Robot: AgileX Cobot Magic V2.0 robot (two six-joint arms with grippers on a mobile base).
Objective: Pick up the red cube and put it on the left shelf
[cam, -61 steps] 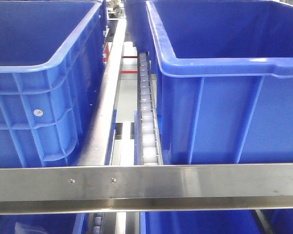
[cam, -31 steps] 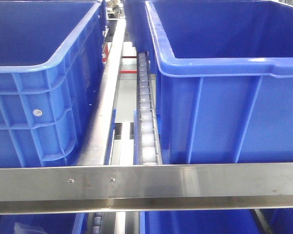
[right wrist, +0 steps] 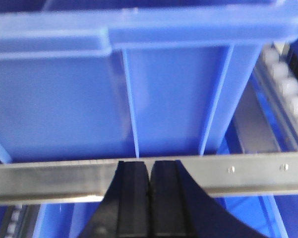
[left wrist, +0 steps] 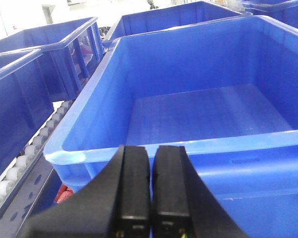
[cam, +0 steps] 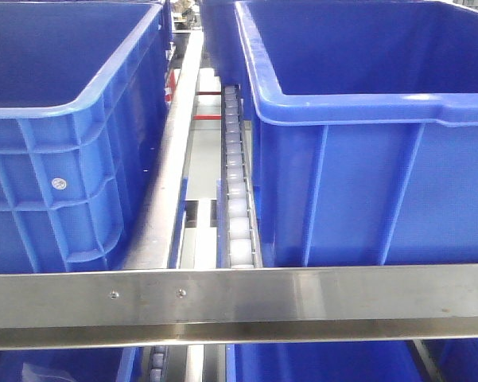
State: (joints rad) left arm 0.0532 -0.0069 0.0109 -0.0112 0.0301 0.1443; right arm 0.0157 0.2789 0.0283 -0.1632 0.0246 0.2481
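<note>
Before the crates point(cam: 366, 143), a steel rail point(cam: 239, 306) crosses.

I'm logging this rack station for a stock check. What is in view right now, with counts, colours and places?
Crates: two large ones on the upper tier in the front view, dark blue, left crate and right crate; more of them behind and on the tier below.
Roller track: one, white rollers, running back between the two crates.
Front rail: one, bare steel, across the rack's near edge.
Red cube: none in view.
Left gripper: black, shut, empty, in front of an empty crate.
Right gripper: black, shut, empty, facing the rail.
</note>
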